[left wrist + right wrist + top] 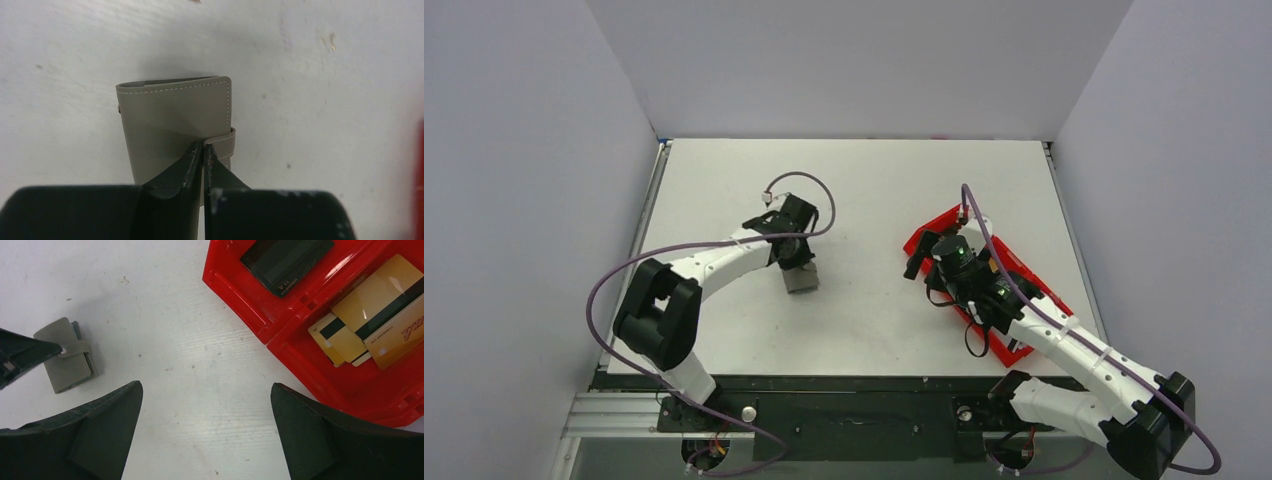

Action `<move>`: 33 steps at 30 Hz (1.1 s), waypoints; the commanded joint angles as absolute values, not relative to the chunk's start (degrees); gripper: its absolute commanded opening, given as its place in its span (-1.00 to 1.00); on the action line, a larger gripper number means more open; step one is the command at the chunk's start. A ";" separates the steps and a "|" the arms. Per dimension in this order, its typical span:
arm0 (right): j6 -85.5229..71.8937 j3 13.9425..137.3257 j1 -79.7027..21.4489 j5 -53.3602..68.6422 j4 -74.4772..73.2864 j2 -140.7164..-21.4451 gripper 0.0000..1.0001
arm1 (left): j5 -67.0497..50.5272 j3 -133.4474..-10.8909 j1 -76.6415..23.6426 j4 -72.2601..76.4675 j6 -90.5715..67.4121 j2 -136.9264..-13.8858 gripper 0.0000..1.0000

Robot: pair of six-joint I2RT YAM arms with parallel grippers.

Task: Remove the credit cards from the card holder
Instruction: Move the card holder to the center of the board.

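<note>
Two tools | left tool (204, 146) shut at card holder (170, 115) tab (224, 141) | right tool (205, 386) gaping, well apart

The white-and-black left arm (724, 258) was bent at the elbow and angled forward and inward. Its black two-finger left gripper (204, 145) pointed downward with the jaws pressed together, though whether anything thin sat pinched between the tips could not be told. The white-and-black right arm (1064, 340) extended forward and to the left. Its black two-finger right gripper (205, 386) was held low, tilted downward, with the jaws spread wide apart.
</note>
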State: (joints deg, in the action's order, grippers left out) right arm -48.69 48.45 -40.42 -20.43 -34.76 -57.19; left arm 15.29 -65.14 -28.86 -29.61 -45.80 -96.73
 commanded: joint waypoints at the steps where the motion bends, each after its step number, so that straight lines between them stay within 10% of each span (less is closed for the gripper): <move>1: -47.90 47.97 -40.08 -20.11 -31.25 -58.42 0.90 | 14.83 -62.17 -37.24 -29.20 -52.29 -91.21 -1.00; 13: -48.24 45.01 -40.51 -19.02 -28.56 -60.29 0.90 | 13.23 -62.01 -49.93 -28.31 -56.03 -93.53 -1.00; 22: -48.56 47.25 -44.82 -20.67 -28.02 -65.88 0.89 | 12.76 -63.93 -49.01 -30.24 -52.02 -89.31 -0.19; 33: -48.65 57.86 -54.29 -21.71 -28.58 -82.89 0.58 | 4.91 -51.21 -33.69 -29.78 -47.03 -76.23 -0.39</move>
